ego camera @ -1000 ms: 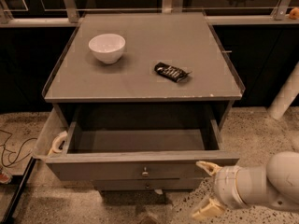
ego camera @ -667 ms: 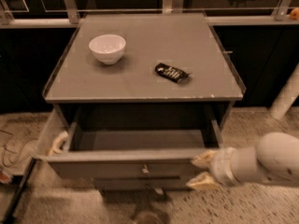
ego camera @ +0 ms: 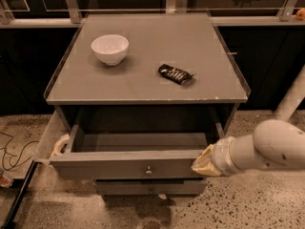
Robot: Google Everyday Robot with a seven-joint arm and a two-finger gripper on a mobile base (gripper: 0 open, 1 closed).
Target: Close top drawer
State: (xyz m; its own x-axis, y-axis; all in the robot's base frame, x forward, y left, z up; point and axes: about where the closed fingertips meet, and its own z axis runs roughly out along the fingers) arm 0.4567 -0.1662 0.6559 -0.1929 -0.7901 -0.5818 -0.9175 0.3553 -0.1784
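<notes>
Camera view, single entry. Item: top drawer (ego camera: 105, 165), grey, uppermost in a grey cabinet (ego camera: 143, 87); pulled well out, its interior visible and apparently empty, its flat front panel standing well forward of the cabinet face, with a small round knob (ego camera: 148, 170) at centre. Below it, set further back: a lower drawer (ego camera: 150, 188) of like finish, seemingly nearly shut. On the cabinet top: a white bowl (ego camera: 110, 49) towards the back left and a dark packet (ego camera: 175, 74) right of centre, well apart from each other and clear of the front edge, so neither looks likely to interfere with the drawer's travel. Item: gripper (ego camera: 204, 162), pale yellow tip on a white arm (ego camera: 267, 149) reaching in from the right; it sits against the right end of the drawer front, touching or all but touching the panel, well away from the knob. It is nearly closed. Judged purpose of this placement: a push needs no grasp, so the tool bears on the flat face; pressing off-centre may skew the drawer on its runners. Task status: closing not yet accomplished.
</notes>
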